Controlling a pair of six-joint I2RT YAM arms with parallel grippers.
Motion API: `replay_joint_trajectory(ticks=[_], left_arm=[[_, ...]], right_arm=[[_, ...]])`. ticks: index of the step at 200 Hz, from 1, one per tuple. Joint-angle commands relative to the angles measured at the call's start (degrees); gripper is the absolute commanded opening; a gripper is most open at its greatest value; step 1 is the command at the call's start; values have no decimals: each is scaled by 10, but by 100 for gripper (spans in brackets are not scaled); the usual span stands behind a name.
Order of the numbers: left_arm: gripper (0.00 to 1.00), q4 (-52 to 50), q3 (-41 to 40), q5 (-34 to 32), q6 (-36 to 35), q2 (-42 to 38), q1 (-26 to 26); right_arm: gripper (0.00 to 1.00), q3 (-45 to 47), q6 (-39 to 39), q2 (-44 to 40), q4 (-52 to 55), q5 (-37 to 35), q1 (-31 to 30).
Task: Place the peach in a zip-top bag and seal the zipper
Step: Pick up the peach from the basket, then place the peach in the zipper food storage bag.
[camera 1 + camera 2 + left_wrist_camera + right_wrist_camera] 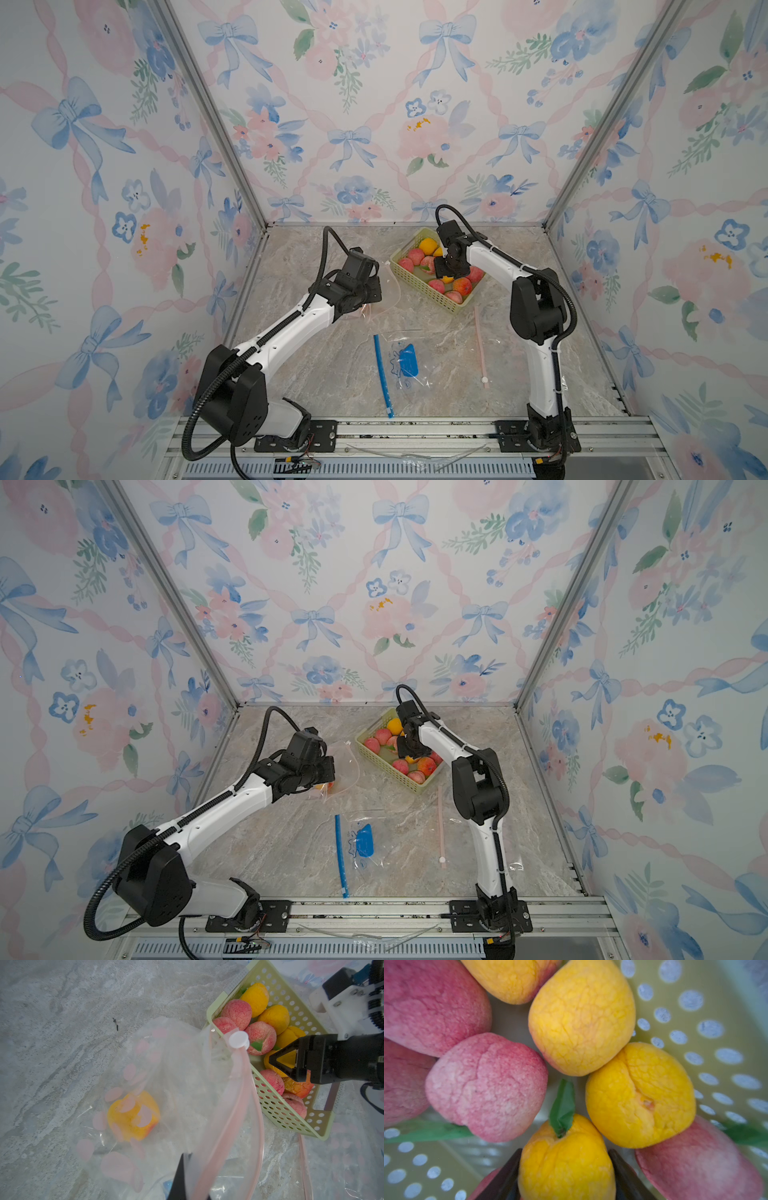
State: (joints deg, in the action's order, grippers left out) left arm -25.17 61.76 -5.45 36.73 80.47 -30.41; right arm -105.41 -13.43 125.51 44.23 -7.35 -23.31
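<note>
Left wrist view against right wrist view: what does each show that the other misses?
Left wrist only: the bag, mouth open, its white slider, and a yellow peach inside it. Right wrist only: close up, a finger on each side of the leafy peach. Both: the basket of pink and yellow peaches, with the right claw in it.

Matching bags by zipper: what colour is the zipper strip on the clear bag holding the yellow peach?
Pale pink zipper strip, white slider; clearest in left wrist view.
</note>
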Motion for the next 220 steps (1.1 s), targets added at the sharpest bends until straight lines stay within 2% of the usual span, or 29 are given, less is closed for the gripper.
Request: replay_joint_trajectory(ticks=[1,78,131,174,220], left_arm=[[0,6,8,8,5,9,-3],[0,14,5,17,8,10,-3],[0,19,8,27,9,19,-3],[0,21,10,33,6,18,-3],[0,21,7,42,6,7,-3]], right_arm=[[54,17,-1,-63,-7,-5,-4],[49,97,-20,-208,-53,31,-35],[47,160,-73,-295,-128,102,-116],[46,168,-109,-289,-180,122,-181],[46,159,-129,-234,-205,131,-220]])
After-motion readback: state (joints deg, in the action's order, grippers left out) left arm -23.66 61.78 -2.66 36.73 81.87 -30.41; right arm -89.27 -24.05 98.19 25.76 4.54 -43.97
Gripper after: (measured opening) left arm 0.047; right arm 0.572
